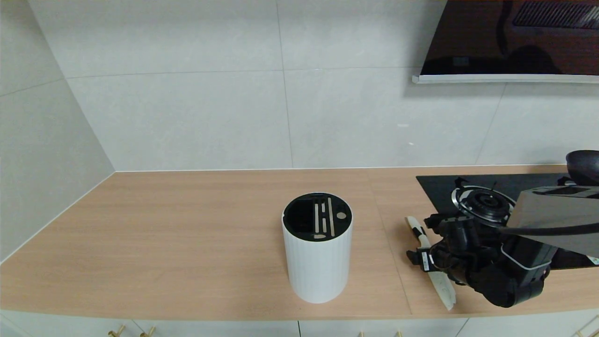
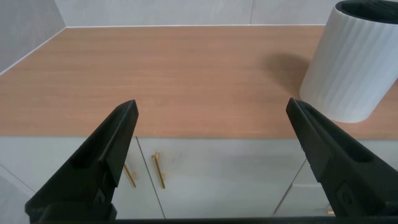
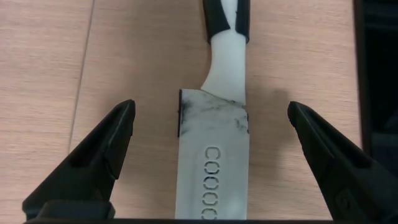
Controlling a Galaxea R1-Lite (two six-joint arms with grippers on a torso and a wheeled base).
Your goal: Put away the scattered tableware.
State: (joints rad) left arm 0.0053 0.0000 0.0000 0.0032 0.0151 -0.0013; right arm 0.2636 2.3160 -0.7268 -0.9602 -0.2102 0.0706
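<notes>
A white ceramic knife with a black-and-white handle lies flat on the wooden counter, to the right of a white ribbed cylindrical holder whose black top has slots. My right gripper hovers just above the knife, open, its fingers either side of the blade near the handle. In the right wrist view the knife blade lies between the two spread fingers, apart from both. My left gripper is open and holds nothing, in front of the counter's front edge, to the holder's left.
A black gas hob with a burner ring is set into the counter at the right, close behind the right gripper. A dark pan stands at the far right. White cabinet doors with brass handles lie below the counter edge. A range hood hangs above.
</notes>
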